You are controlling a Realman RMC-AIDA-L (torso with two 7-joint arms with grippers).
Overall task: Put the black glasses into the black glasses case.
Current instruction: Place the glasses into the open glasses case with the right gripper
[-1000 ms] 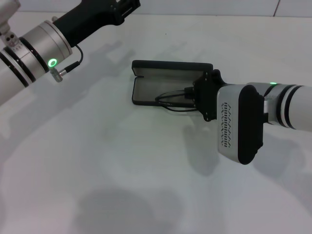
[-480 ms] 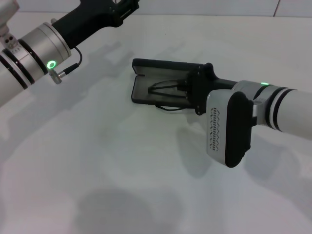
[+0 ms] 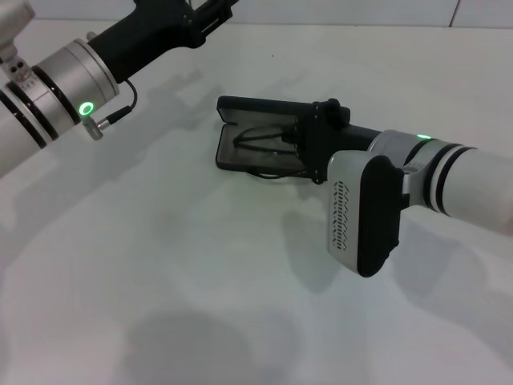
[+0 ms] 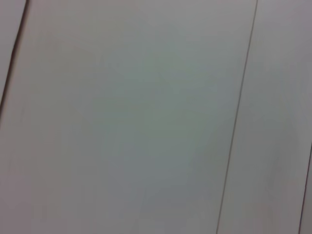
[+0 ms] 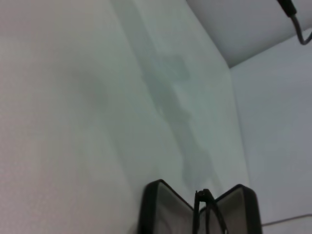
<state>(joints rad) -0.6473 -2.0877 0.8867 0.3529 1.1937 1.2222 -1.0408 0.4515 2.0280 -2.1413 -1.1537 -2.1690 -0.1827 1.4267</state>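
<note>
Right gripper [image 3: 298,143] pinching 1 black glasses [image 3: 260,138] over 1 open black glasses case [image 3: 240,154], left gripper [image 3: 210,10] raised, state unclear

Count: 1 black glasses case [image 3: 240,136], lid open, lying on the surface [image 3: 160,265]. 1 pair of black glasses [image 3: 264,138], over the open case. 2 robot arms in head view: 1 right hand [image 3: 309,144] at the case, 1 left hand [image 3: 188,12] raised at the far left. 2 green indicator lights, one per arm. Right wrist view: same 1 case [image 5: 161,209], same 1 glasses [image 5: 207,212]. Left wrist view: 0 objects, plain panels only.
</note>
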